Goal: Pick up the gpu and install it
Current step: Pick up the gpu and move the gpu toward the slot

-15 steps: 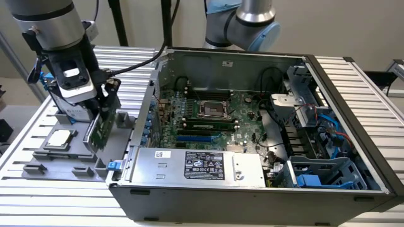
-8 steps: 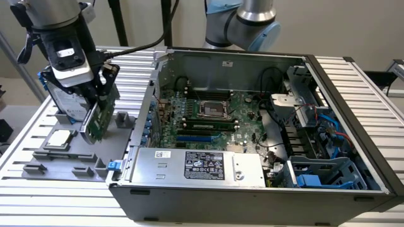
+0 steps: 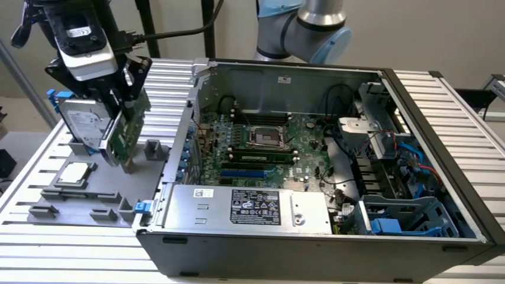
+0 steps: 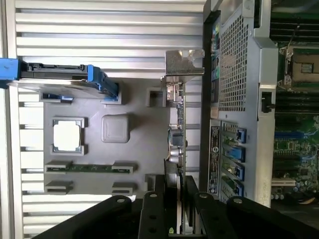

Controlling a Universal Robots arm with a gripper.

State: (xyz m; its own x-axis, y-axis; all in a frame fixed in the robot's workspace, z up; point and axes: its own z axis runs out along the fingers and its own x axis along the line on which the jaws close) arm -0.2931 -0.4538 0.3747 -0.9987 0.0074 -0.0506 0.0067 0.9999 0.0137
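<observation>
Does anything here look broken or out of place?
Nothing looks damaged or spilled. The one thing not sitting anywhere is the gpu, held on edge in the gripper over the grey tray, beside the open computer case.

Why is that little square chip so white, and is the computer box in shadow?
Wrist view: the chip reflects light and washes out to white, while the gripper clamping the green card looks near-black. Exterior view: light is even on the table; the computer case interior lies in soft shade.
</observation>
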